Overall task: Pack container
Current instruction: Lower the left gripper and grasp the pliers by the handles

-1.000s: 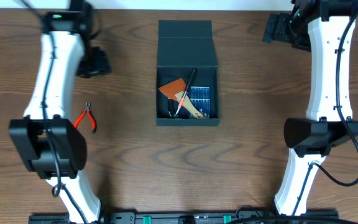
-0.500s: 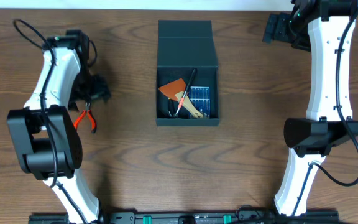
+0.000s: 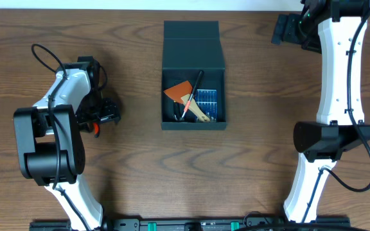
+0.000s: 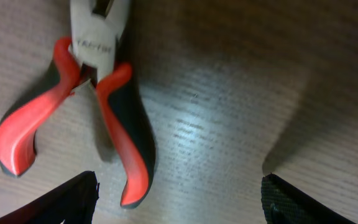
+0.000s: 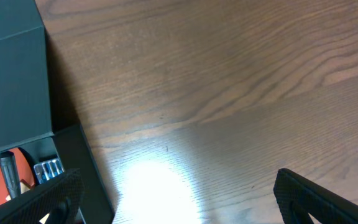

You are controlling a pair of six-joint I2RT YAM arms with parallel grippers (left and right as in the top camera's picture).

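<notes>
Left arm: the left fingers (image 4: 67, 202) are spread wide, hold nothing and hang low over the wooden table (image 3: 249, 160).

The red-and-black-handled steel pliers (image 4: 126, 130) lie flat just beyond the fingers. In the wrist view they sit toward the left-hand finger, not centred in the gap. Their long axis crosses the fingers' closing line, with the handle ends nearest and the nose pointing away. In my judgement a sideways correction is needed before closing.

The dark teal-black square cardboard container (image 3: 191, 51) stands mid-table with its flap lid open on the far side. It is to the right of the left fingers, well apart, and partly filled.

The right fingers (image 5: 48, 199) are spread and empty at the far right, much farther from the pliers than the left fingers are.
</notes>
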